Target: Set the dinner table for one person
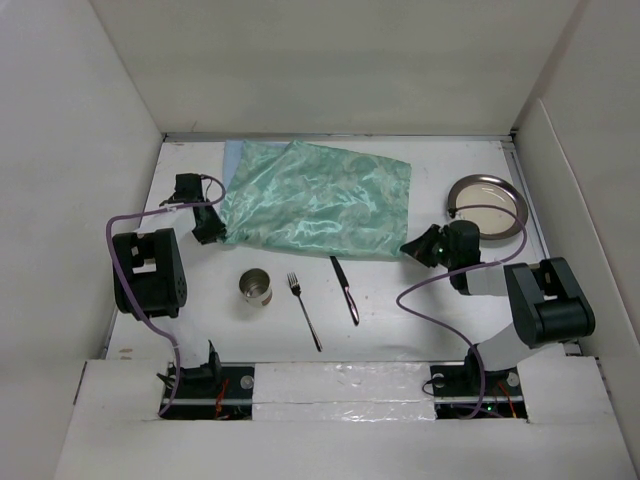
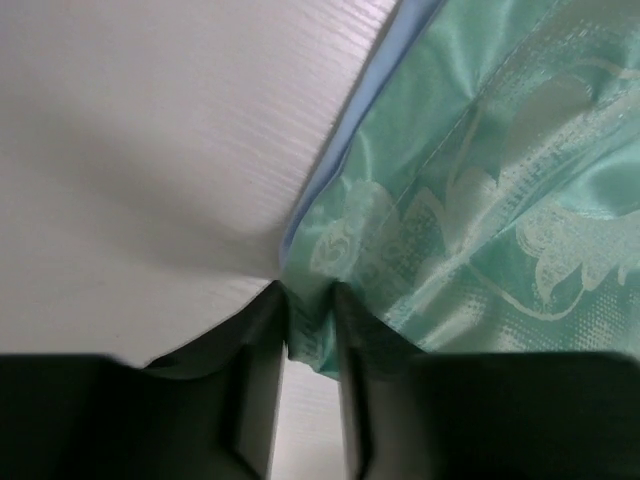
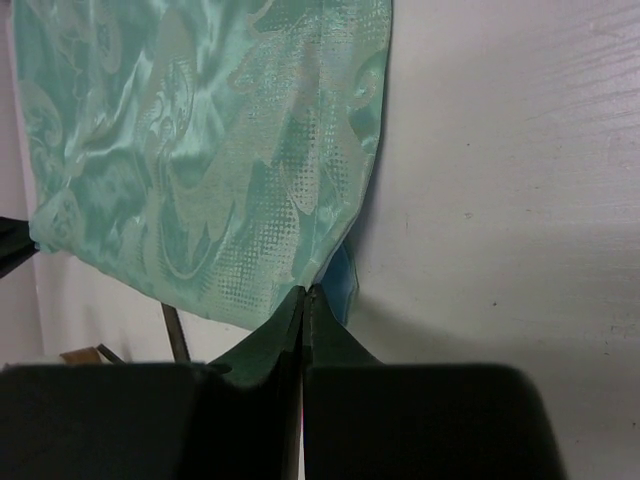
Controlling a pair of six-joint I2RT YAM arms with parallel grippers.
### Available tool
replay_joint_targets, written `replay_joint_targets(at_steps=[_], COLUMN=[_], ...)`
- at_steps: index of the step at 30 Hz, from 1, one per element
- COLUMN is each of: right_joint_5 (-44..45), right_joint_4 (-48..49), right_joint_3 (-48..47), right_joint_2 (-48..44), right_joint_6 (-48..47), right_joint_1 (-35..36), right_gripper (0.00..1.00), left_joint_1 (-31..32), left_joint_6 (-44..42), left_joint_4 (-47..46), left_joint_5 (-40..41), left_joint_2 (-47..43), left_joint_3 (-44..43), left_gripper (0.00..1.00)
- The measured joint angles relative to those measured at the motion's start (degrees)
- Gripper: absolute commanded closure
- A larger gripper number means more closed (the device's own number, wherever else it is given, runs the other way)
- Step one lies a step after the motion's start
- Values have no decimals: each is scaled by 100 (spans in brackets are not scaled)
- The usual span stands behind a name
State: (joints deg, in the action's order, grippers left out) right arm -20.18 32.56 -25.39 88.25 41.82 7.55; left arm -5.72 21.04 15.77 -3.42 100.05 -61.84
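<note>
The white bench [image 1: 230, 335] fills the top view and carries everything else. A shiny green cloth [image 1: 315, 200] lies rumpled toward 12 o'clock from the bench's middle, with a pale blue underside peeking out at its edges.

The left tool [image 1: 207, 228] sits at the cloth's 8 o'clock corner. In the left wrist view its jaws [image 2: 308, 300] stand only a narrow slit apart, with the green hem caught between them.

The right tool [image 1: 418, 248] is at the cloth's 4 o'clock corner. In the right wrist view its jaws [image 3: 303, 295] are pressed together, the tips meeting at the hem, which they appear to pinch.

A round metal plate [image 1: 488, 208] lies at 2 o'clock, just beyond the right tool. Near the 6 o'clock edge stand a metal cup [image 1: 256, 288], a fork [image 1: 305, 312] and a knife [image 1: 345, 290], side by side and apart from one another.
</note>
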Motion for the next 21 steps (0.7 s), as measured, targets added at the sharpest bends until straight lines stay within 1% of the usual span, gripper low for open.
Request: replay_joint_targets(at_steps=[1, 5, 9, 12, 15, 18, 21], right_joint_5=[4, 98, 293, 413, 573, 649, 688], right_joint_4=[-2, -188, -723, -1307, -2142, -2839, -3206], right_joint_3=[0, -118, -737, -1840, -3563, -5445, -6588], right_joint_2=[-17, -297, -682, -734, -527, 42, 629], right_joint_6=[4, -44, -201, -391, -717, -1038, -1246], right_joint_1=[0, 42, 125, 221, 404, 619, 809], right_gripper=[100, 100, 100, 100, 100, 100, 100], left_joint_1=[0, 2, 2, 2, 2, 7, 7], left_joint_6=[-4, 2, 50, 201, 350, 442, 505], left_joint_4=[-22, -59, -66, -146, -321, -509, -640], left_joint_5=[-52, -140, -181, -260, -271, -199, -116], left_joint_2=[9, 118, 92, -166, -636, -1003, -1086], left_joint_3=[0, -13, -33, -33, -35, -35, -44], left_gripper=[100, 100, 100, 100, 100, 100, 100])
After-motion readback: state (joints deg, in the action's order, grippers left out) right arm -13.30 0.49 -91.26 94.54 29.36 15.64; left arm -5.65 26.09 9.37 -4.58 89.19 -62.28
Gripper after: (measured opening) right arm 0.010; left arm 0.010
